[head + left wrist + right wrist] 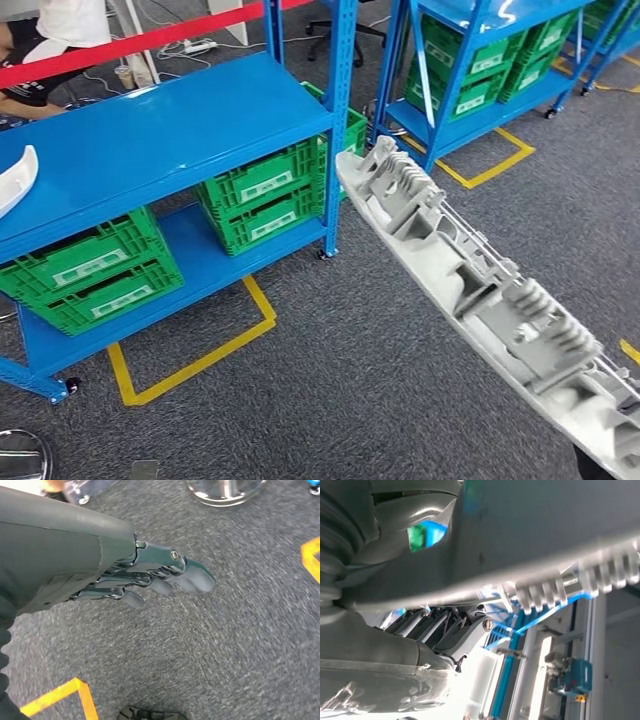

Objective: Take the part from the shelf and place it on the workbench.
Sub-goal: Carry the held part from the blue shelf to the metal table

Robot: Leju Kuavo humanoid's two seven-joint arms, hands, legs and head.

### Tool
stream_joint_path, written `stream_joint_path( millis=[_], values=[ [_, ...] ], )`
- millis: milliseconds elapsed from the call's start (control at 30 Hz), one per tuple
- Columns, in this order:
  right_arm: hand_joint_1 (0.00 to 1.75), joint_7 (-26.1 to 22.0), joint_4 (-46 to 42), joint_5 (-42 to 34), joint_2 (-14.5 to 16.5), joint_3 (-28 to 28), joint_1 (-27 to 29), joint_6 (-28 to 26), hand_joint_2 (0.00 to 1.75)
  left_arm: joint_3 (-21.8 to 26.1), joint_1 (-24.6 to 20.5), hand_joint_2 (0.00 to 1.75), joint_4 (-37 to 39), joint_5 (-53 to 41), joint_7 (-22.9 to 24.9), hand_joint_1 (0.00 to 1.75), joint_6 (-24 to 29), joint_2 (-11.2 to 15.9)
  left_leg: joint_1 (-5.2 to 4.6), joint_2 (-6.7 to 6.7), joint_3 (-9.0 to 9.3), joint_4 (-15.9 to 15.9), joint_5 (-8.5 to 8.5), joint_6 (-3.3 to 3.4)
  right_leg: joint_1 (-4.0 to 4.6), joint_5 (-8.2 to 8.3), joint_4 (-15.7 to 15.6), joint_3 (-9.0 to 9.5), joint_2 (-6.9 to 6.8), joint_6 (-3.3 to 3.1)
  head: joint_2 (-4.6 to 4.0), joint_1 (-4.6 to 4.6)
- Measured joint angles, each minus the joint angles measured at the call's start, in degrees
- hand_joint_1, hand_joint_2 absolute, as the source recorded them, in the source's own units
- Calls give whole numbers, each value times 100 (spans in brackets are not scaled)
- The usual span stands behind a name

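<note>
Grey carpet (pixel 362 350) marked with yellow tape lines (pixel 192 365) spreads under everything in the head view. Nearest, a long pale grey ribbed plastic part (pixel 483 290) slants from the lower right corner up toward the middle of that view, in the air above the carpet and well apart from any shelf. In the right wrist view the same part (pixel 546 535) runs across just over the right robot hand (pixel 448 630), whose dark fingers (pixel 471 632) lie close beneath it with the grey thumb at its far side; the robot hand is grasping the part. In the left wrist view, the left robot hand (pixel 151 575) hangs over bare carpet with its fingers stretched out nearly straight and close together, released and carrying nothing.

Beyond the part stands a blue steel shelf (pixel 151 140). A white curved piece (pixel 15 180) rests at the left edge of its top board. On its lower board sit green plastic crates (pixel 260 195) in two stacks, one at the left and one at the right, each crate bearing a pale label. Farther back to the right is a second blue shelf (pixel 483 50) with more green crates (pixel 472 70). At the far left, behind a red bar (pixel 136 42), a person (pixel 53 40) in a white top is seated.
</note>
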Motion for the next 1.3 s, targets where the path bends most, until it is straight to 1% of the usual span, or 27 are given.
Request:
stream_joint_path(
  millis=[33, 67, 133, 167, 200, 233, 267, 300, 367, 400, 433, 500, 567, 600, 667, 733, 767, 833, 900, 933, 967, 1033, 1067, 1100, 1167, 1233, 1300],
  values=[
    [175, 2, -1, 33, 0, -19, 2, 45, 175, 2, -13, 175, 0, 27, 4, 0, -10, 8, -28, 73, -89, 4, 66, 0, 7, 180, -236, 262, -52, -29, 0, -1],
    [175, 3, -2, 80, 1, -26, -1, 78, 175, 5, -24, 175, 0, 56, 12, 0, -29, 25, -53, 135, -159, 8, 130, -6, 23, 228, -657, 618, -167, -65, 0, -3],
    [175, 4, -22, 195, 3, -11, -13, 102, 175, 13, -36, 175, 0, 101, 27, 0, -72, 67, -72, 240, -227, 2, 262, -36, 79, 63, -1643, 1315, -389, -135, 0, -13],
    [175, 1, -40, 245, 6, 2, -12, 104, 175, 16, -40, 175, 0, 114, 32, 0, -87, 87, -60, 287, -228, -12, 329, -53, 114, -19, -1967, 1491, -438, -160, -1, -5],
    [175, -2, -60, 292, 8, 21, -10, 104, 175, 18, -41, 175, 0, 129, 37, 0, -95, 101, -40, 334, -235, -27, 398, -73, 143, -19, -2115, 1529, -407, -182, -2, 9],
    [175, -5, -74, 336, 10, 47, -10, 104, 175, 23, -40, 175, 0, 145, 48, 0, -98, 112, -20, 362, -252, -43, 456, -96, 153, 58, -2107, 1452, -352, -215, -2, 21],
    [175, -10, -85, 383, 11, 83, -14, 99, 175, 30, -34, 175, 0, 166, 69, 0, -100, 122, 3, 291, -286, -16, 410, -133, 156, 133, -2119, 1374, -295, -259, -2, 36],
    [175, -10, -87, 436, 12, 130, -22, 93, 175, 40, -20, 175, 1, 183, 98, 0, -100, 128, 23, 159, -331, 80, 243, -176, 147, 215, -2123, 1283, -241, -312, -2, 35],
    [175, -7, -86, 507, 16, 216, -33, 77, 175, 59, 31, 175, 2, 202, 154, 0, -98, 143, 62, -190, -425, 588, -404, -252, 131, 403, -2106, 1065, -120, -394, -2, 18],
    [175, -4, -84, 521, 19, 243, -41, 64, 175, 66, 52, 175, 2, 206, 168, 0, -98, 146, 70, -286, -469, 969, -705, -266, 130, 495, -2085, 957, -48, -408, -2, 12],
    [175, -4, -84, 526, 20, 257, -52, 48, 175, 70, 65, 175, 2, 207, 172, 0, -103, 152, 72, -331, -491, 1324, -870, -271, 132, 586, -2056, 840, 25, -409, -2, 8],
    [175, -4, -83, 527, 20, 269, -64, 7, 175, 78, 58, 175, 2, 210, 163, 0, -126, 161, 71, -365, -365, 1642, -736, -251, 136, 757, -1976, 578, 167, -393, -2, 6],
    [175, -3, -83, 529, 20, 272, -65, -15, 175, 81, 43, 175, 2, 210, 153, 0, -146, 171, 70, -476, 86, 1227, -416, -194, 131, 909, -1884, 303, 306, -371, -2, 5],
    [175, -2, -84, 530, 20, 272, -66, -18, 175, 83, 39, 175, 2, 210, 150, 0, -149, 181, 66, -603, 431, 781, -400, -161, 137, 977, -1833, 188, 375, -353, -2, 3],
    [175, -2, -85, 529, 19, 279, -68, -24, 175, 85, 32, 175, 2, 208, 144, 0, -154, 195, 63, -803, 957, -11, -581, -120, 147, 1117, -1763, 25, 503, -308, -2, 8],
    [175, 9, -85, 496, 19, 285, -64, -25, 175, 88, 24, 175, 2, 207, 137, 0, -164, 184, 59, -754, 1058, -268, -667, -94, 147, 1247, -1763, -51, 627, -249, -2, 17],
    [175, 23, -85, 464, 19, 282, -60, -18, 175, 91, 18, 175, 2, 208, 138, 0, -167, 173, 60, -675, 1018, -259, -620, -70, 142, 1251, -1755, -81, 623, -223, -2, 18],
    [175, 63, -82, 403, 19, 272, -65, 16, 175, 96, 16, 175, 2, 212, 147, 0, -156, 157, 71, -494, 925, -270, -510, -2, 126, 923, -1506, -207, 418, -167, -2, 43],
    [175, 89, -78, 358, 19, 256, -69, 41, 175, 100, 27, 175, 2, 203, 176, 0, -123, 162, 57, -317, 809, -268, -408, 23, 82, 335, -839, -393, 129, -107, -1, 73],
    [175, 88, -76, 317, 19, 235, -57, 42, 175, 101, 36, 175, 2, 178, 206, 0, -99, 162, 51, -227, 743, -262, -361, 15, 53, 166, -451, -468, 64, -73, -1, 78],
    [175, 75, -73, 243, 19, 190, -37, 44, 175, 99, 42, 175, 2, 132, 243, 0, -64, 156, 49, -135, 674, -255, -316, 2, 22, 155, -148, -500, 32, -42, 0, 80],
    [175, 43, -63, 28, 20, 32, 0, 65, 175, 83, 42, 175, 2, 14, 308, 0, 17, 118, 49, 37, 542, -235, -240, -34, -30, 432, -74, -303, -20, 8, 0, 84],
    [175, 31, -52, -106, 22, -92, 8, 93, 175, 67, 39, 175, 2, -40, 325, 0, 54, 86, 50, 112, 496, -222, -211, -57, -49, 567, -376, -24, -97, 25, 0, 83],
    [175, 26, -39, -226, 24, -224, 4, 128, 175, 49, 35, 175, 2, -75, 330, 0, 82, 53, 47, 177, 461, -207, -193, -81, -50, 579, -817, 335, -221, 35, 0, 86],
    [175, 20, -9, -407, 28, -494, -16, 200, 175, 18, 19, 175, 2, -120, 327, 0, 125, -14, 38, 296, 430, -167, -163, -141, -13, 428, -1608, 883, -407, -16, 0, 81],
    [175, 13, 18, -476, 45, -698, -24, 272, 175, 1, -9, 175, 3, -139, 318, 0, 158, -68, 41, 419, 412, -131, -137, -207, 31, 319, -1850, 952, -361, -125, 0, 73],
    [175, 9, 44, -503, 97, -865, -22, 353, 175, -18, -36, 175, 4, -151, 305, 0, 173, -101, 70, 319, 371, -32, -222, -280, 29, 341, -1870, 894, -240, -228, 0, 64]
  ],
)
